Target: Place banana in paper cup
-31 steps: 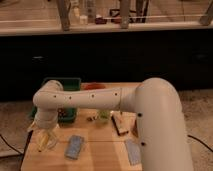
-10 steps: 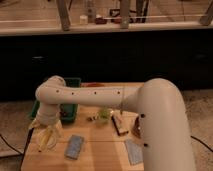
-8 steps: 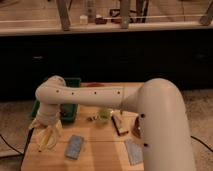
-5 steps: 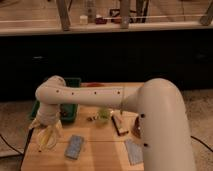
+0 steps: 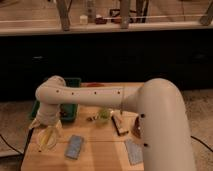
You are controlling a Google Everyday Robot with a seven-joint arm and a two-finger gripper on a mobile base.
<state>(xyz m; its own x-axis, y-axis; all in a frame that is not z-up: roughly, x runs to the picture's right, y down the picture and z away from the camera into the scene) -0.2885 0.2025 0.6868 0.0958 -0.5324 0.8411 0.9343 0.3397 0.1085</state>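
Observation:
The white paper cup stands at the front left of the wooden table. The pale-yellow banana leans inside the cup, its upper end reaching up to the gripper. My gripper hangs down at a tilt from the bent white arm, directly over the cup and close to its rim. The gripper is open and does not hold the banana.
A green bin stands behind the gripper. Two grey-blue packets lie at the front. A small green object and a brown bar sit mid-table, and a red-orange bowl sits at the table's back edge. The arm spans the table from right to left.
Since three seconds ago the arm's elbow and gripper have risen slightly over the cup. Over the last second nothing has visibly moved.

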